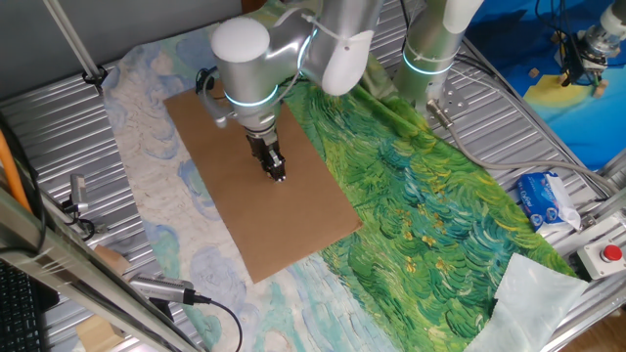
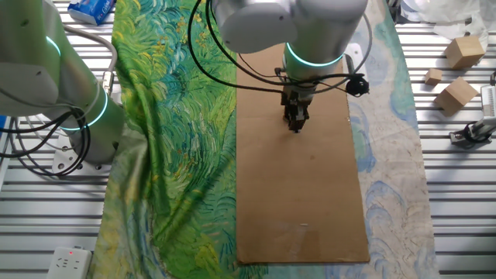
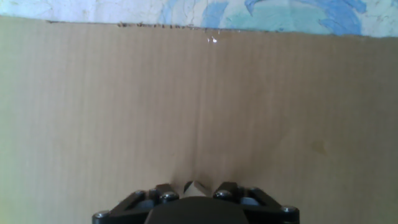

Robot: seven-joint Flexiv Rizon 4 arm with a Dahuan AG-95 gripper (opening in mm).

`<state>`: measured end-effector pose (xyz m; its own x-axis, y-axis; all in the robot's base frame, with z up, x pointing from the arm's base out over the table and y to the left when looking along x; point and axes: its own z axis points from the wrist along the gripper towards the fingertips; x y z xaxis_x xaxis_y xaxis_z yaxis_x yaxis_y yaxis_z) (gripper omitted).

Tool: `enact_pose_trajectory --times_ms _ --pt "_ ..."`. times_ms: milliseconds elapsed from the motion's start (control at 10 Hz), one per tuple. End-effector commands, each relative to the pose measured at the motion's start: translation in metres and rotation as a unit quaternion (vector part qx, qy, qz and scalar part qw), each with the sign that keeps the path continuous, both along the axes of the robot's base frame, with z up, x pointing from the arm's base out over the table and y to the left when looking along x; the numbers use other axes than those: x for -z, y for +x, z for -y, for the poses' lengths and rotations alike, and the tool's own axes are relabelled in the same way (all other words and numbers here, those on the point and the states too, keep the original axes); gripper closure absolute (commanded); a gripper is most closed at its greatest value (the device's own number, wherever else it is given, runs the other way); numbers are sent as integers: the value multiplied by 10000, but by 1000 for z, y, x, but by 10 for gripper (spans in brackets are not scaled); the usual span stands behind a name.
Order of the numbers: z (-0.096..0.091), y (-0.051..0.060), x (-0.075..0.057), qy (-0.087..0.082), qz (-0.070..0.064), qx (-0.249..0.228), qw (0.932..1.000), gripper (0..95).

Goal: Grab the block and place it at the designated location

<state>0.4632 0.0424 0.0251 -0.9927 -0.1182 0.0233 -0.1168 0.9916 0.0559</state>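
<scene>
My gripper [image 1: 278, 174] points straight down at the middle of the brown cardboard sheet [image 1: 293, 230], with its tips at or just above the surface. In the hand view the tiny light-tan block [image 3: 198, 186] shows as a corner wedged between the two black fingertips [image 3: 165, 194], so the gripper [image 3: 196, 194] is shut on it. In the other fixed view the gripper [image 2: 295, 124] stands over the upper half of the sheet [image 2: 302, 201]. The black dot is hidden in every view. The block is too small to make out in the fixed views.
The cardboard lies on a painted cloth [image 1: 430, 215] over a metal table. Several larger wooden blocks [image 2: 465, 51] lie off the sheet at one side. A tissue pack [image 1: 544, 200], a red button box [image 1: 608, 256] and the arm's base [image 2: 85, 116] stand around the edges.
</scene>
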Motion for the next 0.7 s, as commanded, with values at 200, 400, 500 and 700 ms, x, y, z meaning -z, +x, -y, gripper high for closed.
enact_pose_trajectory --times_ms 200,400,500,700 --pt "1 4 -7 54 -14 -48 10000 190" --pt "4 12 -23 77 -51 -101 9999 190" --pt "5 19 -33 140 -78 -129 9998 190" --pt "6 29 -46 141 -260 -118 9995 380"
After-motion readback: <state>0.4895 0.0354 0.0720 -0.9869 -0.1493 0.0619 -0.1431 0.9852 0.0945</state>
